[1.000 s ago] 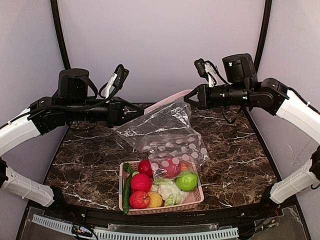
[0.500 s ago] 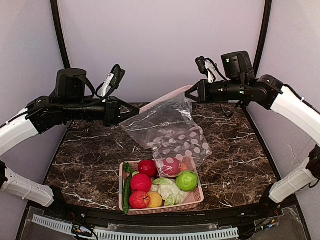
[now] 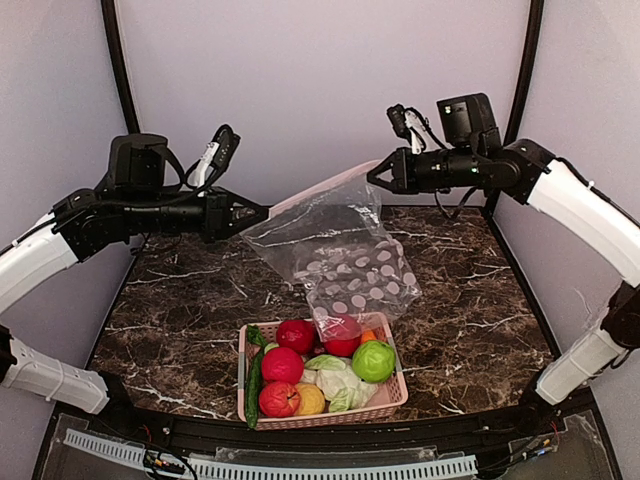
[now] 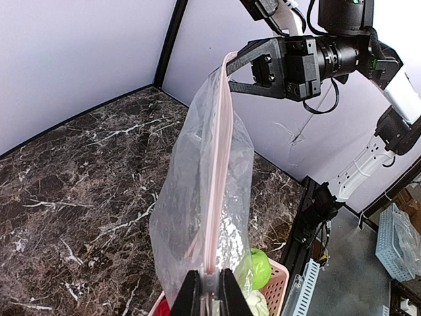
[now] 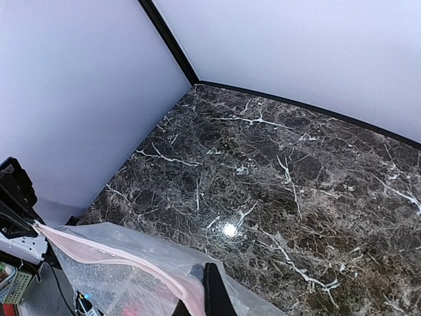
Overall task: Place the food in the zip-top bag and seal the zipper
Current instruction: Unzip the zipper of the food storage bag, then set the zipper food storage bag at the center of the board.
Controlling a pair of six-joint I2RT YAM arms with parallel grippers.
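The left gripper (image 3: 262, 211) and right gripper (image 3: 372, 177), each pinching the pink zipper strip (image 3: 320, 192), had raised the clear spotted plastic bag (image 3: 335, 250), probably for sealing.

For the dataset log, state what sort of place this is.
Most likely a robot lab test cell, not a real kitchen: the left gripper and right gripper hold a zip-top bag over a marble-patterned table, plain pale walls close it in, and toy food fills a pink basket.
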